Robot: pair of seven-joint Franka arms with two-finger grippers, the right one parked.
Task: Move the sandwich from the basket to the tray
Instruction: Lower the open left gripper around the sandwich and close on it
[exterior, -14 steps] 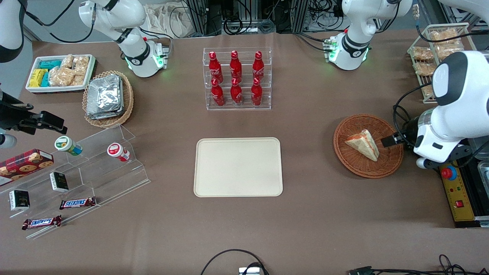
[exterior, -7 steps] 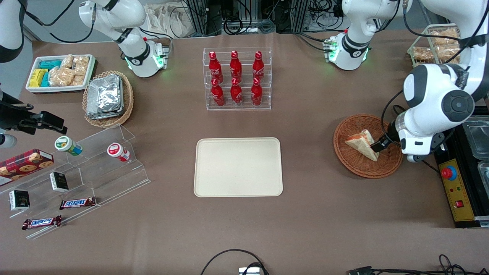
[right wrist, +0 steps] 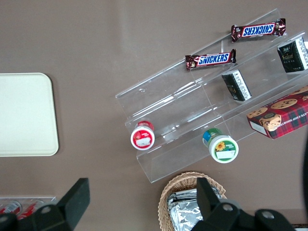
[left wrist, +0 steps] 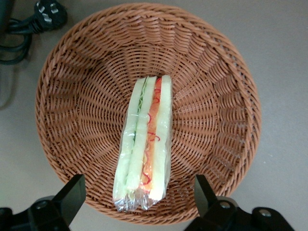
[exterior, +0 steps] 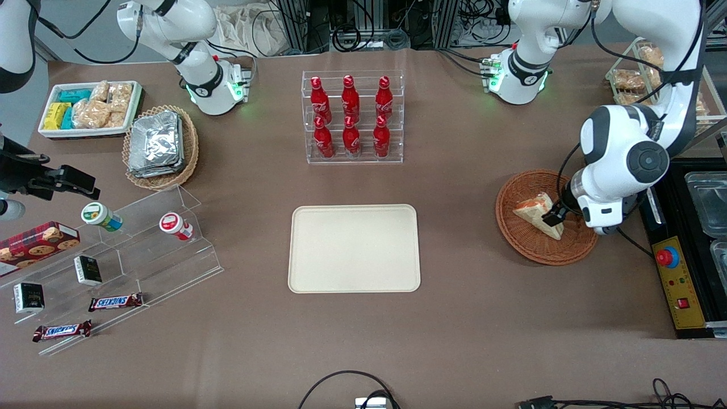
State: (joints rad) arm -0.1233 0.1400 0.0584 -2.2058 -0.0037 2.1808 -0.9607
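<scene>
A: The sandwich, a plastic-wrapped triangular wedge of pale bread (left wrist: pixel 144 144) with green, orange and red layers on its cut side — where is it?

B: In the round reddish-brown woven wicker basket (exterior: pixel 519 236), lying lengthwise in line with the gap between the jaws, its near end about level with the fingertips.

A: And the left arm's black two-finger gripper (left wrist: pixel 139 195)?

B: Spread wide, one finger (left wrist: pixel 72 192) on each side of the wedge, touching nothing. Half a second ago it was at the basket's rim toward the working arm's end; it has come in over the sandwich.

A: The flat cream-beige rectangular tray (exterior: pixel 354 249)?

B: Well apart from the jaws, toward the parked arm's end, with nothing on it.
</scene>
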